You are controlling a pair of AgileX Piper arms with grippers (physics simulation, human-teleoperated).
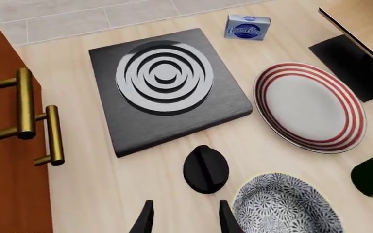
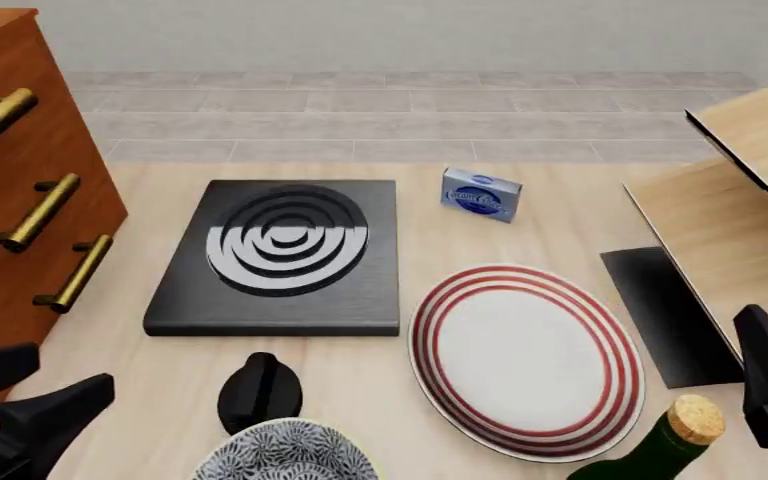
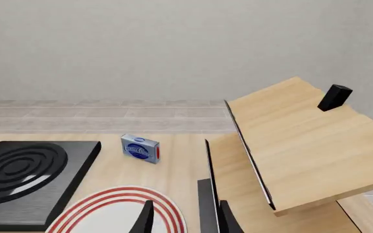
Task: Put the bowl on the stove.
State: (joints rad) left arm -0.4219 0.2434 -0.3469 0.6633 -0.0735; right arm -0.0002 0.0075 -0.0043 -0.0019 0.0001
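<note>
**Q:** What stage of the task does the figure show?

**A:** The approach. The bowl (image 1: 283, 206) sits on the table (image 2: 518, 225), not yet grasped and not on the stove (image 1: 167, 90). The left gripper (image 1: 183, 218) hangs above the table with its two fingertips apart and nothing between them. The bowl lies just beside that gripper, off to one side of the fingers. A black knob (image 1: 206, 168) lies just ahead of the fingertips, and the stove lies farther ahead, past the knob.

**Q:** And the right gripper?

**A:** The right gripper (image 3: 185, 217) also has its fingertips apart and holds nothing. It hangs over the edge of a red-ringed plate (image 2: 524, 358), well apart from the bowl. A corked green bottle (image 2: 654, 447) stands close by it in the front view.

**Q:** What does the next move call for?

**A:** Judged from this layout, the left gripper should shift sideways over the bowl's rim, descend so one finger goes inside the wall and one outside, then close. The lift must clear the knob before the bowl travels forward onto the burner rings (image 2: 287, 240).

**Q:** What else is on the table?

**A:** A small blue box (image 2: 480, 195) lies to the right of the stove, clear of the likely path.
</note>
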